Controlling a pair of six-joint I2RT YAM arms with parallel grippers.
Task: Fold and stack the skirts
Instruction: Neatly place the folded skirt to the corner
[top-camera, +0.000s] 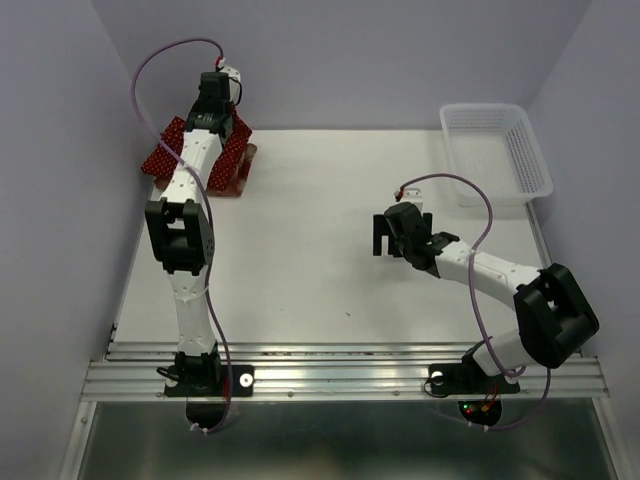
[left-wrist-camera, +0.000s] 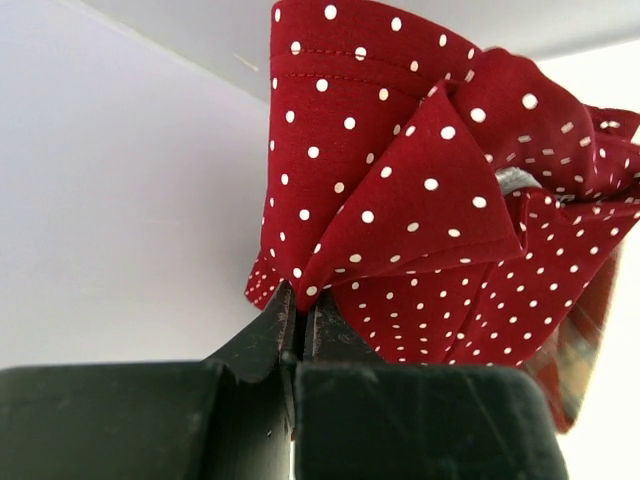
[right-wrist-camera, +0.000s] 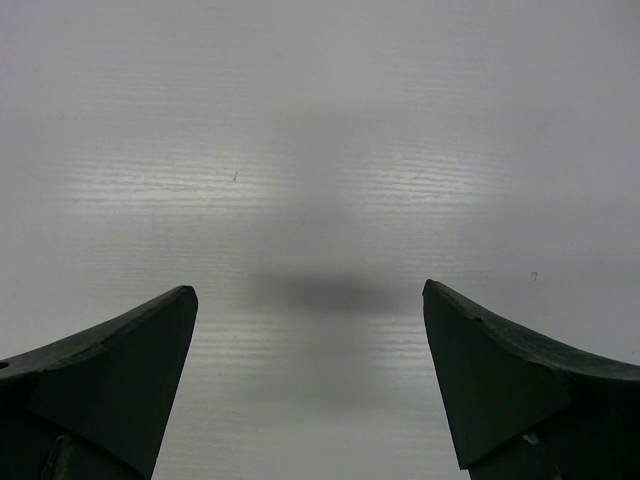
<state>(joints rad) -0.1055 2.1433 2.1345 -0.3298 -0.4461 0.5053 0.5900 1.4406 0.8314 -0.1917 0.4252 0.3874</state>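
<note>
While pinching polka-dot skirt (left-wrist-camera: 400, 180) in left gripper (left-wrist-camera: 298, 300), hanging right gripper (right-wrist-camera: 308, 288) splayed wide above table (top-camera: 300, 230). White basket (top-camera: 530, 160) far right.

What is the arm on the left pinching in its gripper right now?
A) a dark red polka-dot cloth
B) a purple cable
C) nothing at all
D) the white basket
A: the left gripper is shut on a fold of the polka-dot skirt; the basket sits apart, far right.

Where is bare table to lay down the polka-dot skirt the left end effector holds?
Widest: table centre, between the left arm and the right end effector. Also the far strip between skirts and basket. Crowded: far-left corner, where the left end effector pinches the polka-dot skirt.
</note>
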